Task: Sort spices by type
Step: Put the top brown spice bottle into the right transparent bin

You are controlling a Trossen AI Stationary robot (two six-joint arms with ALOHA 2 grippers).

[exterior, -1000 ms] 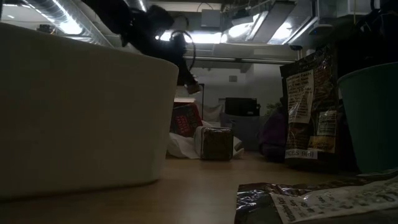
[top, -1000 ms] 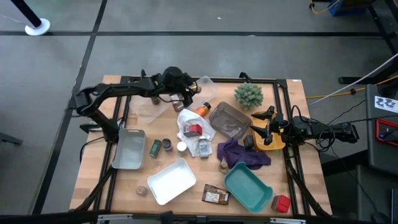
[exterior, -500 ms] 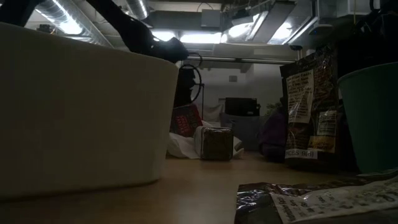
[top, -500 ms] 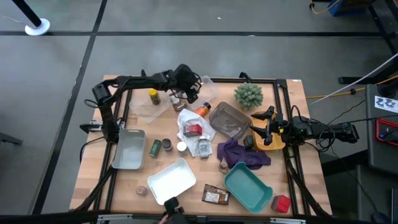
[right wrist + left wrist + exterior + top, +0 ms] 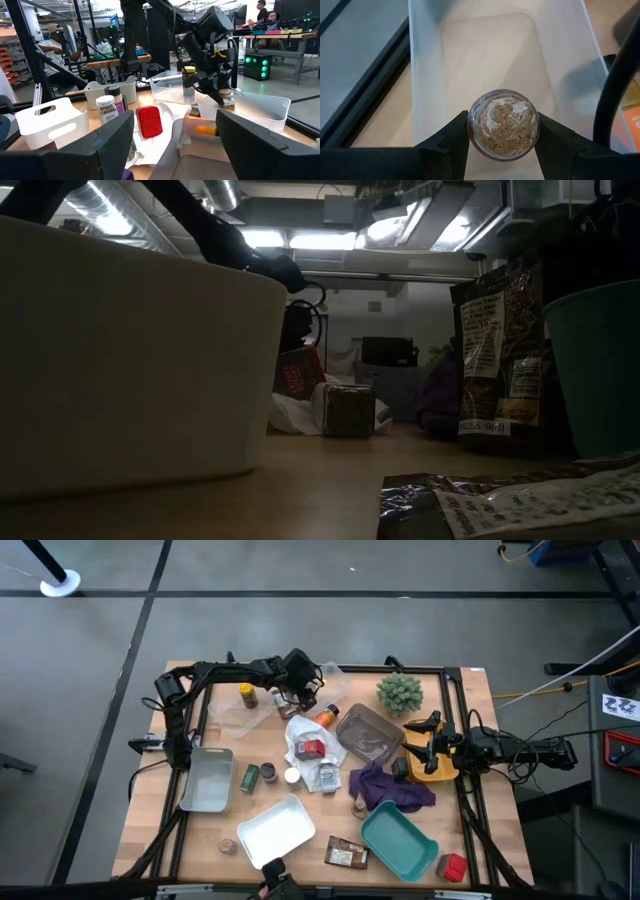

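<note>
My left gripper [image 5: 288,700] is at the table's back, just left of centre, shut on a small clear jar of tan spice [image 5: 503,124] above a clear tray [image 5: 427,90]. A yellow-capped jar [image 5: 246,694] stands in another clear tray to its left. In the right wrist view the same held jar [image 5: 227,101] hangs under the left gripper. My right gripper [image 5: 418,742] waits open at the right edge by a yellow bowl [image 5: 438,770]. A red box [image 5: 312,748] and a jar [image 5: 327,777] lie on a white cloth; green and brown jars [image 5: 250,778] stand on the wood. My left gripper pinches the clear jar by its round side wall [image 5: 471,125] between the two fingers, one on each side. The fingers come from above, slanting down. The jar is lifted clear over the clear tray, one round end toward the wrist camera.
A grey tray [image 5: 365,735], green spiky plant [image 5: 400,692], purple cloth [image 5: 385,788], teal tray [image 5: 400,840], white tray [image 5: 277,830] and metal tray [image 5: 207,780] fill the table. A packet [image 5: 346,855] and red box [image 5: 453,867] lie near the front edge.
My left arm has swung a little toward the table's right and its gripper has come down with the jar still held. The yellow-capped jar, hidden under the arm a second ago, now shows in the left clear tray.
</note>
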